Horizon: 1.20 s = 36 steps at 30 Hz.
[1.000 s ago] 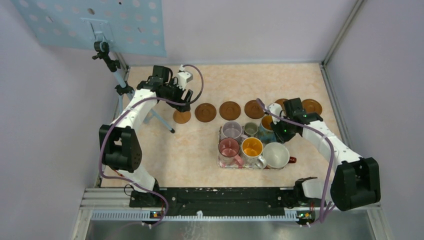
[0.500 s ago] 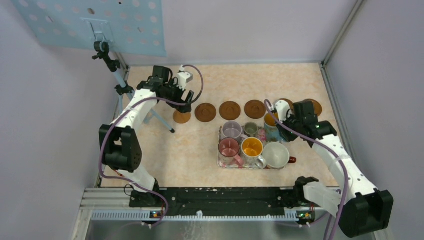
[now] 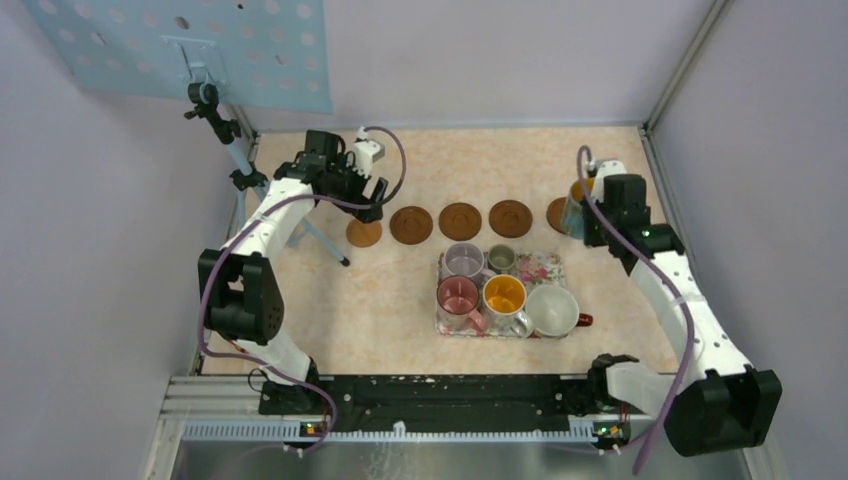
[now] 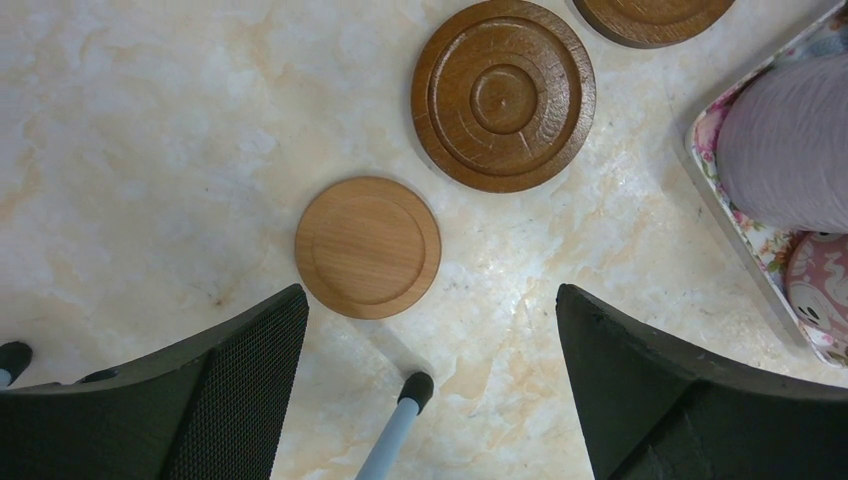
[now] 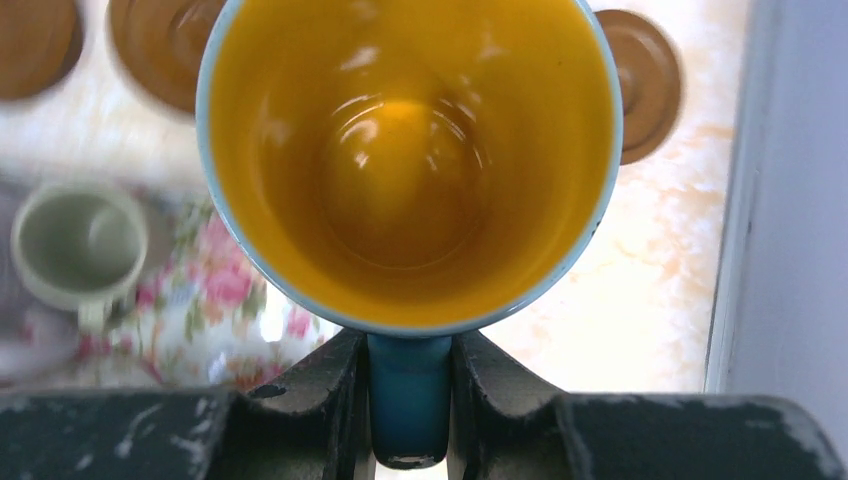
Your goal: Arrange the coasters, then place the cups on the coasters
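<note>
right gripper [image 5: 410, 395] is clamped on the handle of the blue mug [image 5: 405, 150]. a second ago it sat at the tray's far right corner; since then it has lifted the mug off and swung it to the right end of the coaster row. that corner of the tray [image 3: 545, 268] now shows bare floral print, with 5 cups left on it. i read this as the 1st cup on its way to a coaster.

left gripper [image 4: 430, 310] has spread its jaws fully over the last second while the arm barely moved. the light coaster [image 4: 367, 247] lies flat on the table between them, touching neither, just beside a dark coaster [image 4: 503, 95]. i take it as released, ending the row.

from above i count 5 coasters; the 6th is behind the right arm. the right wrist view shows 1 disc [image 5: 648, 85] right of the mug rim, but i cannot tell what is under the mug or how high it hangs. that view's left side is blurred.
</note>
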Each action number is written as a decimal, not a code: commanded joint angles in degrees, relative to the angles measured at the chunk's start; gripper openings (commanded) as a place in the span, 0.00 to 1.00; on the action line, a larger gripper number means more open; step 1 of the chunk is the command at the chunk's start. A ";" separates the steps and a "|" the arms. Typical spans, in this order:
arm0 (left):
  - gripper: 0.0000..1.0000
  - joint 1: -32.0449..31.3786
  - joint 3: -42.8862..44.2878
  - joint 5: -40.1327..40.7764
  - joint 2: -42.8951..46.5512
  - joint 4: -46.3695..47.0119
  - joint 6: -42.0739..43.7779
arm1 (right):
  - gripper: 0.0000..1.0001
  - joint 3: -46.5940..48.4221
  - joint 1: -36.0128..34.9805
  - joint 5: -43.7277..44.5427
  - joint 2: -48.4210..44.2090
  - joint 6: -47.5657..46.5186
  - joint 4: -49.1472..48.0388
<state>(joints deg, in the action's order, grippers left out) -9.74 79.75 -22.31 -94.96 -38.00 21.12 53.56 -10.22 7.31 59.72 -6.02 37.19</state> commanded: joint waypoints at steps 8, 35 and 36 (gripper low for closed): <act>0.99 0.11 2.11 1.21 2.85 3.13 -1.86 | 0.00 11.38 18.70 10.08 11.93 21.37 -13.41; 0.99 0.16 1.71 3.33 1.11 3.98 -6.05 | 0.00 6.31 20.70 14.26 25.32 24.42 -35.00; 0.99 0.16 1.69 3.24 1.05 3.98 -6.44 | 0.00 6.00 20.70 14.23 25.73 24.43 -35.44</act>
<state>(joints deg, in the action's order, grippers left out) -9.74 80.93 -19.16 -94.98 -35.97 16.62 56.99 9.93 19.62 85.54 18.85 11.70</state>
